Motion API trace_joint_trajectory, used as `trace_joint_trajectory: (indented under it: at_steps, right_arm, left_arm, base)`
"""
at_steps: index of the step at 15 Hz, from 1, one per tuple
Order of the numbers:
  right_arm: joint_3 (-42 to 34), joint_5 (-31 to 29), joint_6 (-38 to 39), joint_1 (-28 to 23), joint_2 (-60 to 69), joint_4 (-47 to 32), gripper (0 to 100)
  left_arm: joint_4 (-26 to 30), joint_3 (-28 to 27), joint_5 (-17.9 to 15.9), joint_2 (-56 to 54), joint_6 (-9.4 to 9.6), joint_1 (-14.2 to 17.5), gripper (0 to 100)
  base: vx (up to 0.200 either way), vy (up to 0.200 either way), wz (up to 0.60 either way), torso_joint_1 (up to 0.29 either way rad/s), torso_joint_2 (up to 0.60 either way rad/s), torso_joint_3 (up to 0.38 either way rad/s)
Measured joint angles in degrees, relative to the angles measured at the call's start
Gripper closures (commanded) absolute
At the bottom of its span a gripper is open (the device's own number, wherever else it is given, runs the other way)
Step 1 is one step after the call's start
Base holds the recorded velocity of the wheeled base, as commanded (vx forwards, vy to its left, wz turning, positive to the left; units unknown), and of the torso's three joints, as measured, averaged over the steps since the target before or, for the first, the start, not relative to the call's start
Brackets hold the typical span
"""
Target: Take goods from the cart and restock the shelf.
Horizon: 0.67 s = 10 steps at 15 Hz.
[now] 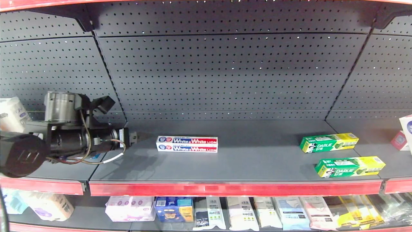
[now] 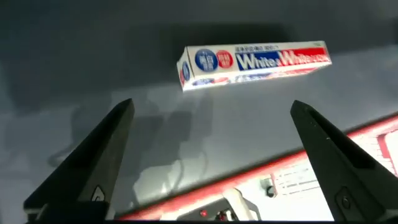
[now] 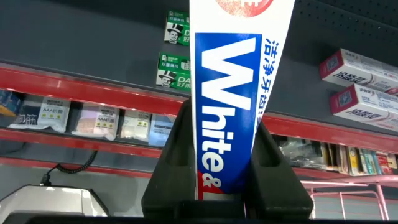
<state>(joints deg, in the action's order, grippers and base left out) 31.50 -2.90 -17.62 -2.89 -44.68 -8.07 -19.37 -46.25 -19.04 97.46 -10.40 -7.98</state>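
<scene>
The left gripper [image 1: 137, 136], spread wide, sits at 9 o'clock of a toothpaste box [image 1: 186, 144]; the right gripper [image 3: 225, 118] squeezes a second toothpaste box [image 3: 233, 68].

My left arm [image 1: 64, 141] lies stretched out level, with its wrist in line with the forearm. It points straight at the near end of the white toothpaste box [image 1: 187, 144], which I take as my mark. The left gripper [image 1: 135, 138] sits just short of that box, apart from it and at about its height. Its fingers [image 2: 99, 168] are spread wide with nothing between them, and the box lies ahead of the gap. My right gripper [image 3: 224, 118] is well apart from that box, with both fingers clamped flat on a second toothpaste box [image 3: 227, 74], which sticks out lengthwise past the fingertips.
</scene>
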Motion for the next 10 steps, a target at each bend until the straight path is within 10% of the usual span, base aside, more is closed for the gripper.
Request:
trace_joint_trajectory:
  at_steps: [10]
  right_arm:
    - [0.17, 0.00, -0.56, 0.00, 0.35, -0.11, 100]
  left_arm:
    - [-0.28, -15.29, 8.31, 15.63, -3.78, -6.51, 0]
  base:
    - [0.000, 0.000, 0.00, 0.000, 0.00, 0.000]
